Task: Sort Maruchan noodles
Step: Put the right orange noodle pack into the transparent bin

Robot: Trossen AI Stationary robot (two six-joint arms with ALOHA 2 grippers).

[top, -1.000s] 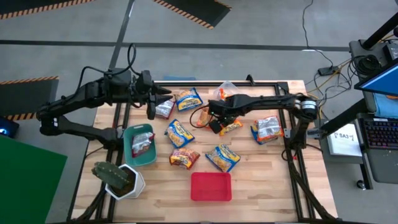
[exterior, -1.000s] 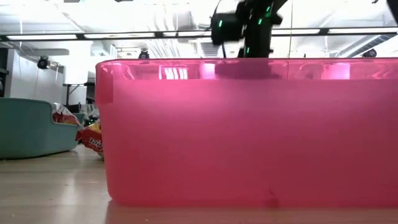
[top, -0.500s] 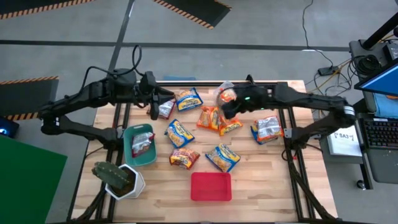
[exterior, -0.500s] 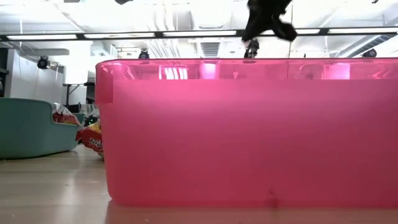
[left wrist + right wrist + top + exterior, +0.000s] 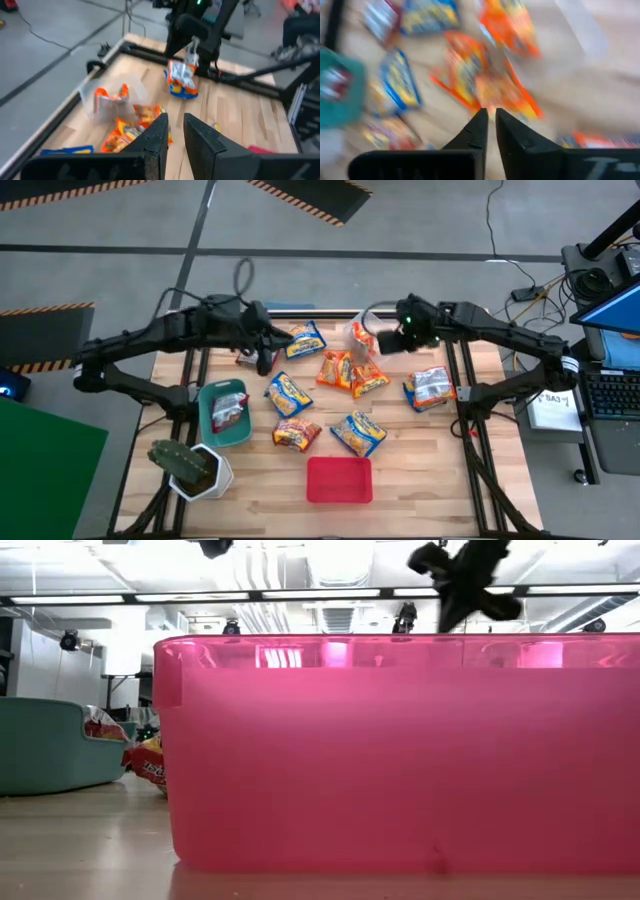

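Red bin (image 5: 339, 480) near front table edge, teal bin (image 5: 224, 430) left of it, potted cactus (image 5: 190, 468) at front-left corner, clear bin (image 5: 362, 328) at back edge. Wooden table (image 5: 420, 470).

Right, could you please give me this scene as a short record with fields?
Left hand: above the table, near a blue-and-yellow packet
Right hand: beside the clear bin
Teal bin: holds a silver/red packet
Clear bin: holds an orange packet
Red bin: no packet visible
Cactus: next to teal bin
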